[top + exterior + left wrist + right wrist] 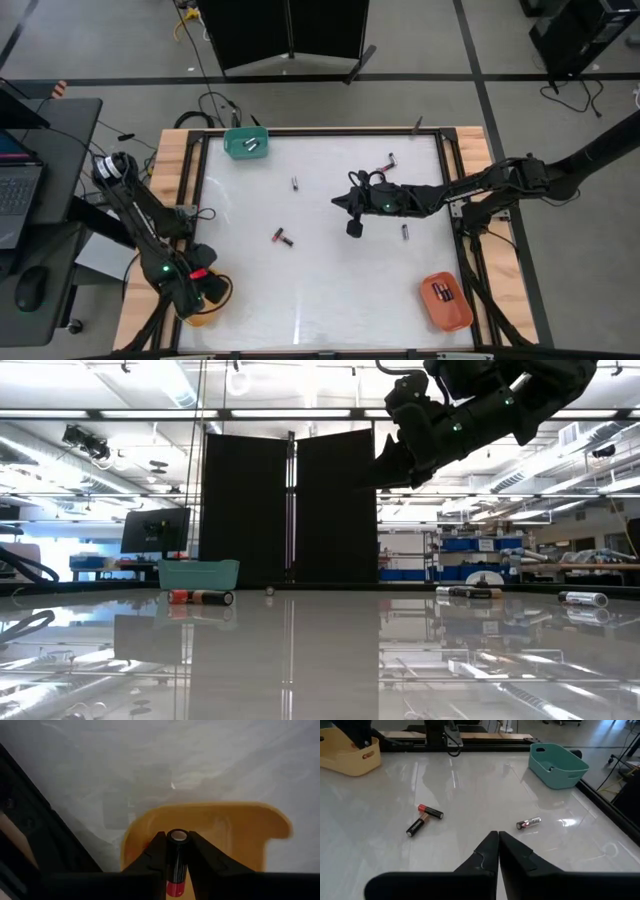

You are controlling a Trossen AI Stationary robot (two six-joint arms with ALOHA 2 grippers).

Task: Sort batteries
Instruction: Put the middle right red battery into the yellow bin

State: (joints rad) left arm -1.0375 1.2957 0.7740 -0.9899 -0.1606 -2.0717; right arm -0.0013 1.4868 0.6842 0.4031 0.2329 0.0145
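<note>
Two arms are at work. At the near-left corner of the worktop, the left claw is clamped on one battery, silvery end forward and red band near the fingers, directly over the yellow tray. The step in hand looks like the drop: to do it well, the claw should stay centred over the tray's hollow rather than its rim, come low enough that the cell does not bounce out, then part its fingers only a little so the cell falls straight. From above the left arm is folded back along the worktop's left edge, its wrist bent down over the tray.

The right claw hangs above the middle of the worktop with its fingers pressed together and nothing between them. Its arm reaches in from the right edge, stretched long and nearly level, wrist tipped downward; from table height it is well clear of the surface.

Loose batteries lie scattered: a touching pair left of centre, a single one nearer the green tray, and others toward the far and right sides. The green tray at the far left and the orange tray at the near right each already hold some
</note>
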